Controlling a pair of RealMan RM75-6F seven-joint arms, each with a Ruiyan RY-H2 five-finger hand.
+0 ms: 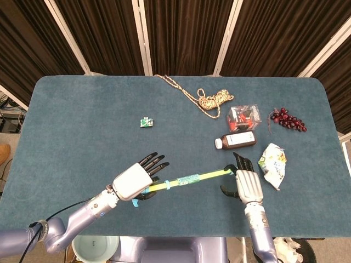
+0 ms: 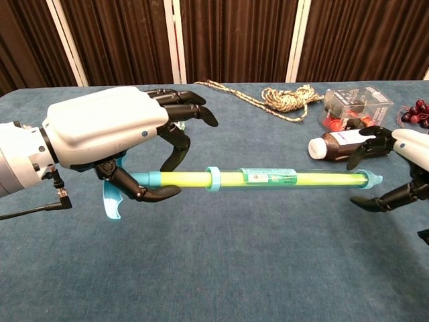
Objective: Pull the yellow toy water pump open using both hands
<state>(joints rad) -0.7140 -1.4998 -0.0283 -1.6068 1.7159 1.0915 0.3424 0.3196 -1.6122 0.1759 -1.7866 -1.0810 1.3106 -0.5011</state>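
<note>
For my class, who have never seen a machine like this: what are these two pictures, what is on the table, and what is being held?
This is a robot with two arms ending in mechanical hands. One picture looks down from its head, the other forward from its chest. The left hand holds a yellow toy water pump by its blue handle end, above the blue table. The right hand is open around the pump's far tip, not yet gripping. Also on the table: a rope, a brown bottle, a clear box, toy grapes, a crumpled packet and a small green item.
</note>
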